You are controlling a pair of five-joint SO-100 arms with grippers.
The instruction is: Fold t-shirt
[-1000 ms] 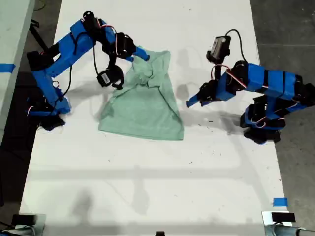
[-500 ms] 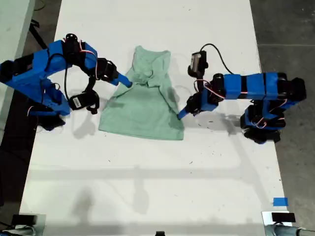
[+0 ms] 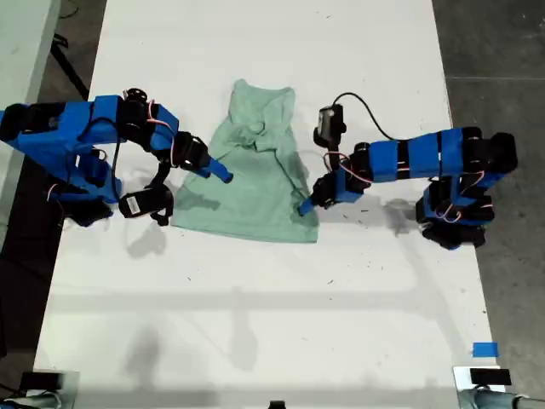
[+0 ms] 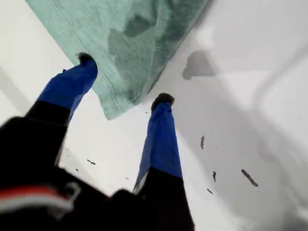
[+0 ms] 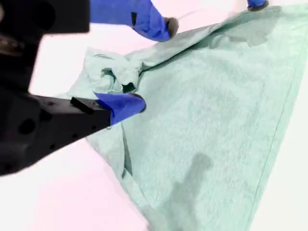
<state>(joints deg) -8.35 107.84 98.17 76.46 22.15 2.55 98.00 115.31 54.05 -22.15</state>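
Moved since half a second ago: my second claw (image 3: pixel 220 174) has slid from the t-shirt's (image 3: pixel 251 183) left edge inward and down over the fabric, and my first claw (image 3: pixel 304 204) has crept a little further onto the hem corner; the shirt itself lies as it did.

Item 1 – t-shirt, pale mint green. It lies on the white worktop (image 3: pixel 255 298) between the two blue arms in the exterior view. The hem end is spread wide toward that view's bottom. The far end is narrow and bunched, with crumpled folds around the collar.

Item 2 – first claw (image 4: pixel 125 79), on the arm at the exterior view's right. It is released, jaws spread. I see it straddling the shirt's hem corner at that view's right. One fingertip (image 4: pixel 86 58) is at the fabric's edge and the other rests on bare worktop just beside the corner. Nothing is gripped.

Item 3 – second claw (image 5: pixel 151 65), on the arm at the exterior view's left. It is released, its two blue fingers well apart. It sits over the left part of the shirt, near the crumpled folds. The tips are held above the cloth, not touching it.

Item 4 – blue tape (image 3: pixel 484 349) on the worktop, at the exterior view's lower right, well apart from the shirt.
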